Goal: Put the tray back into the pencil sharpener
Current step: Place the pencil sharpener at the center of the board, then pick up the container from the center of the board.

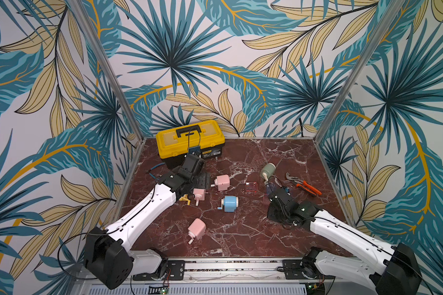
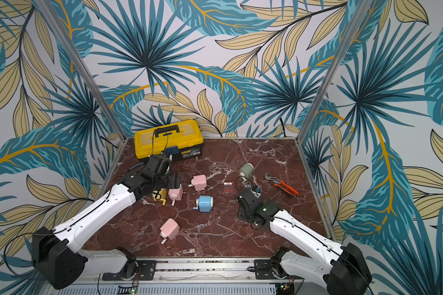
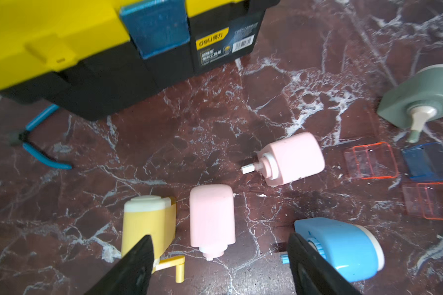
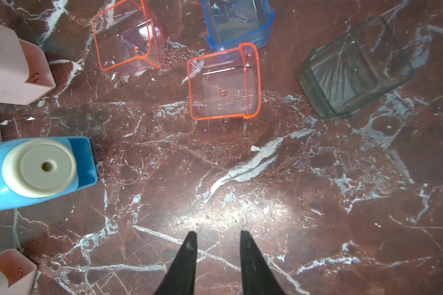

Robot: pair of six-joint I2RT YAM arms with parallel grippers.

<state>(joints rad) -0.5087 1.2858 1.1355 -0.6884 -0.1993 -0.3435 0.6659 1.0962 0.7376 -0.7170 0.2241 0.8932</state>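
Observation:
Several pencil sharpeners lie on the marble table: three pink [image 1: 223,182] [image 1: 199,195] [image 1: 197,228], one blue [image 1: 230,203], one yellow [image 3: 149,224] and one grey-green [image 1: 267,171]. Loose clear trays lie apart from them: two orange-rimmed [image 4: 224,81] [image 4: 127,35], a blue tray [image 4: 237,23] and a grey tray [image 4: 353,69]. My left gripper [image 3: 219,240] hangs open above the middle pink sharpener [image 3: 211,217], between the yellow and blue ones, holding nothing. My right gripper [image 4: 217,233] is open a little over bare marble, short of the trays.
A yellow toolbox [image 1: 189,143] stands at the back left. Orange-handled pliers [image 1: 304,185] lie at the right, blue-handled pliers [image 3: 41,150] by the toolbox. Patterned walls with metal posts close the table on three sides.

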